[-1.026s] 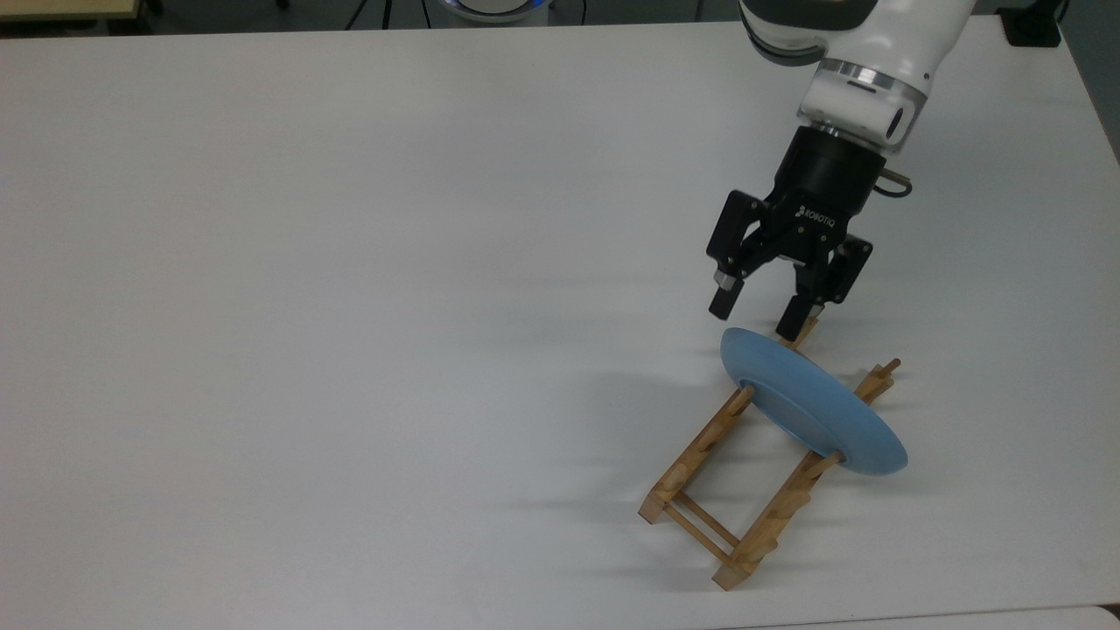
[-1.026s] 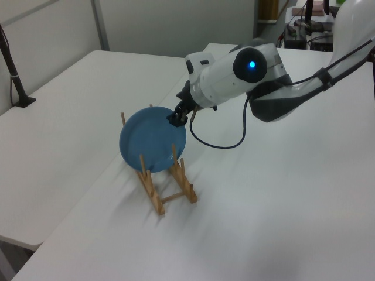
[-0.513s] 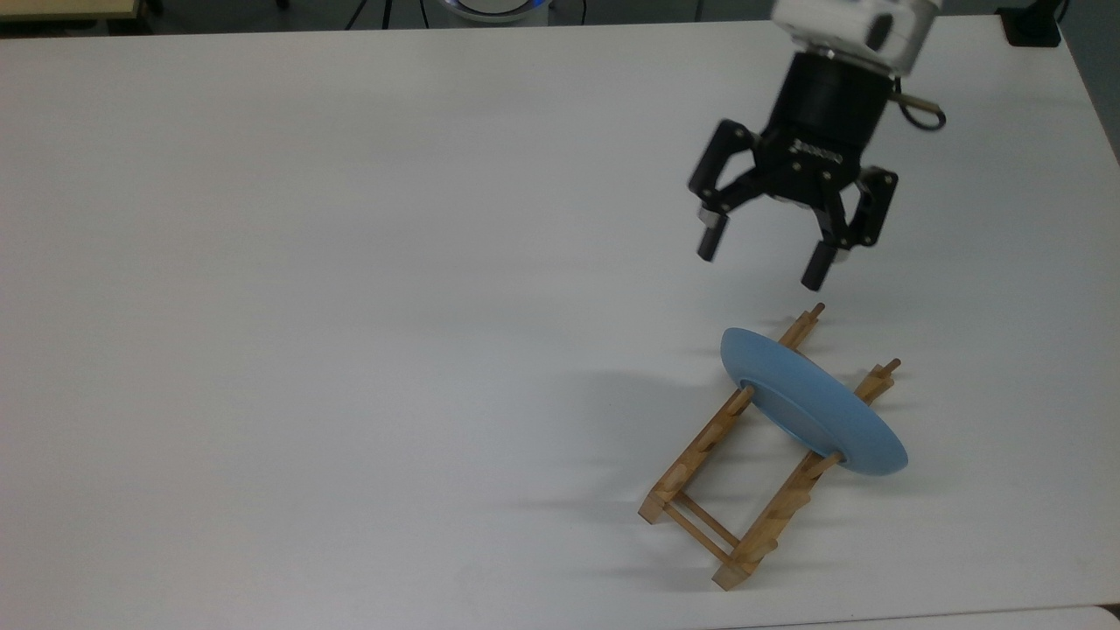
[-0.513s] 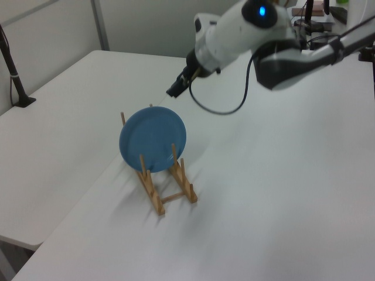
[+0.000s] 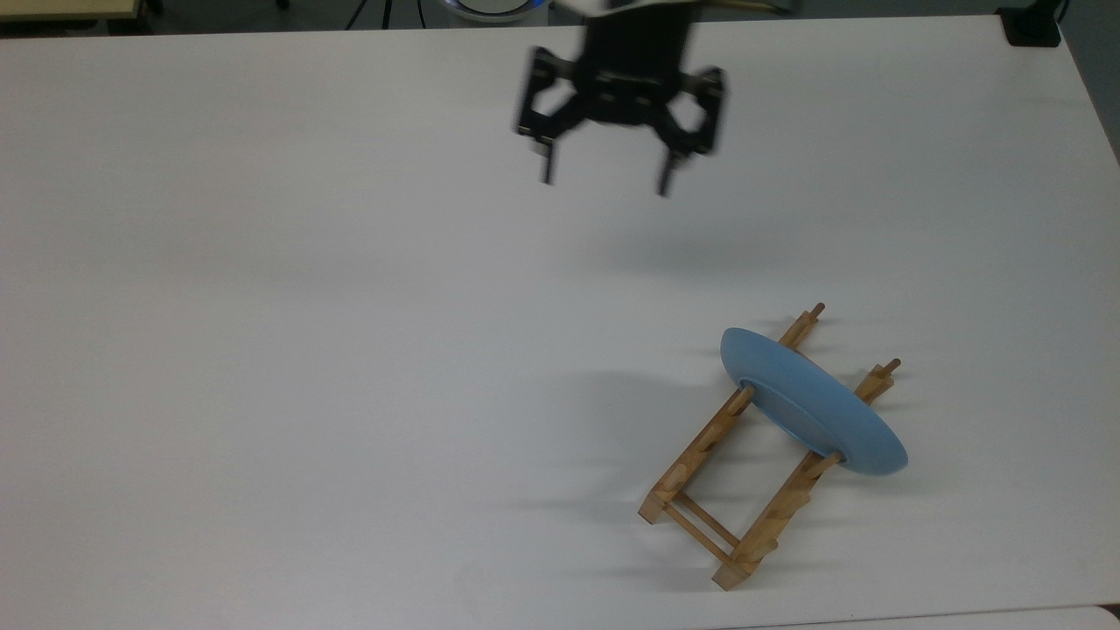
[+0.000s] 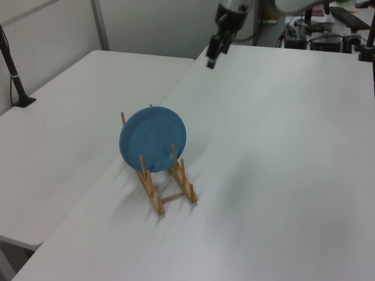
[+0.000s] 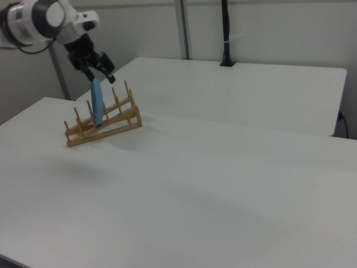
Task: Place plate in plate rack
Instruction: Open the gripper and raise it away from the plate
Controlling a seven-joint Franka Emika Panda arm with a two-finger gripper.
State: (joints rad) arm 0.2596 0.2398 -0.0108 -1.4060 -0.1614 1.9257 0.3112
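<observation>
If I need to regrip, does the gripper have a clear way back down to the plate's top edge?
Probably yes. The gripper hangs open above bare table, apart from the plate, which stands on edge in the plate rack. Its upper rim rises above the pegs, and nothing lies between them.

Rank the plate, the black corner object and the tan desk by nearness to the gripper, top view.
From the gripper:
1. plate, lower right, in the plate rack
2. black object, top view's upper right corner
3. tan desk, upper left corner
</observation>
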